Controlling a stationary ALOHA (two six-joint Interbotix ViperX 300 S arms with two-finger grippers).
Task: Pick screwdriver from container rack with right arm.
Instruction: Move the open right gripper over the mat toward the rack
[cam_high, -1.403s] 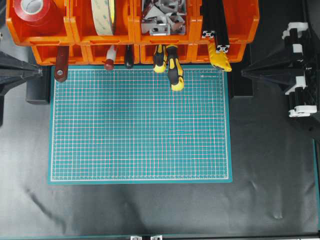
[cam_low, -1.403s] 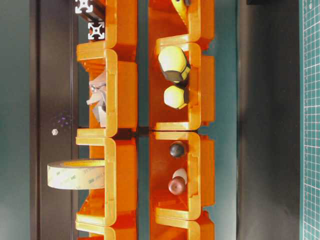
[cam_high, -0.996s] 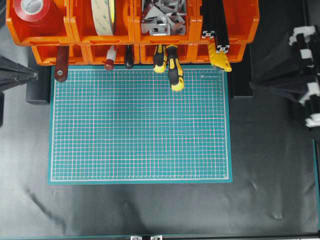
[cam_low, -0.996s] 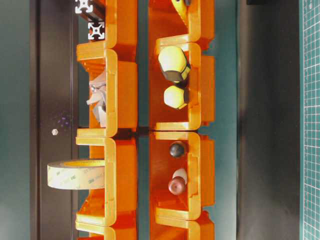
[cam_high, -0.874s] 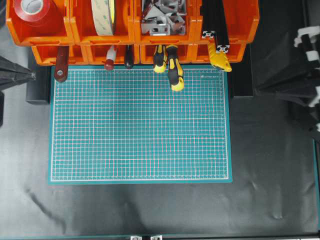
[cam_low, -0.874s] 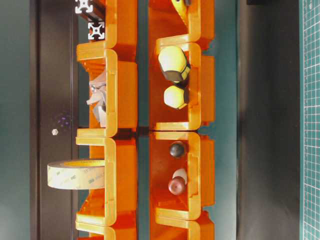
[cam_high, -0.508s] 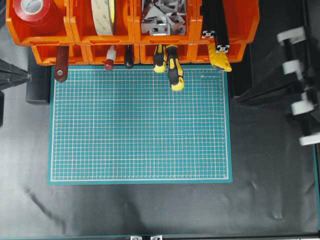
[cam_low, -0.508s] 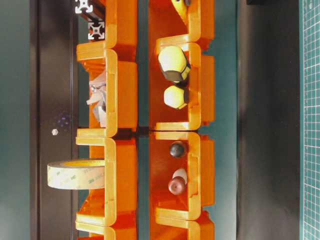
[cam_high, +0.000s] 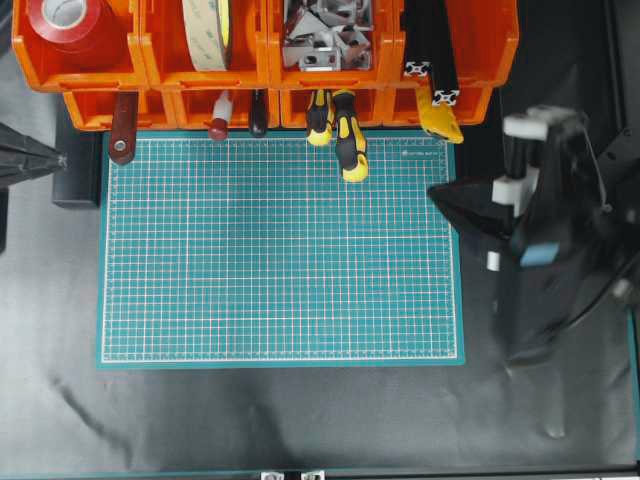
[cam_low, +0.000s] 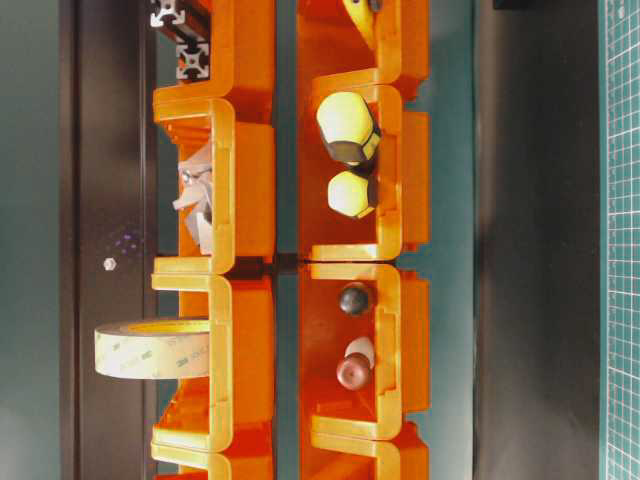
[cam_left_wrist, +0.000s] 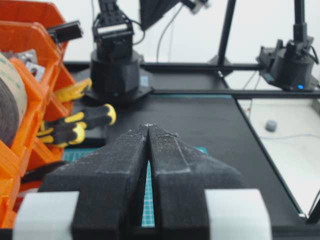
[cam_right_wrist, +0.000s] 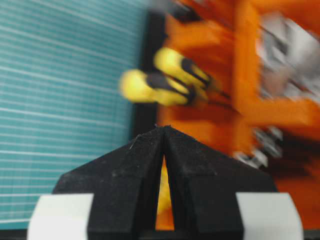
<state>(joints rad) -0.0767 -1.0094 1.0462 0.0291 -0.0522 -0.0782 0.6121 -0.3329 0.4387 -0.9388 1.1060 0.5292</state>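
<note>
The screwdriver (cam_high: 349, 134) juts from the lower tier of the container rack (cam_high: 265, 60) at twelve o'clock, handle over the green mat (cam_high: 280, 250), while the right hand (cam_high: 440, 196), pinched shut and empty, hangs at three o'clock.

Overhead view: even, diffuse lighting; the green mat (cam_high: 280, 250) is sharp across its grid, and the black bench (cam_high: 300, 420) shows soft sheen on wrinkles toward 5 and 7 o'clock. The right arm (cam_high: 545, 240), at 3 o'clock, is smeared by motion blur. Table-level view: saturated, crisp container rack (cam_low: 300, 240), dim dark bands at 9 and 3 o'clock. Left wrist view: bright, washed-out white background at 12 o'clock; the near left gripper (cam_left_wrist: 148, 127) is slightly soft. Right wrist view: heavy motion blur over the orange bins and the yellow handles (cam_right_wrist: 165, 82), while the right gripper (cam_right_wrist: 162, 129) stays sharp.
</note>
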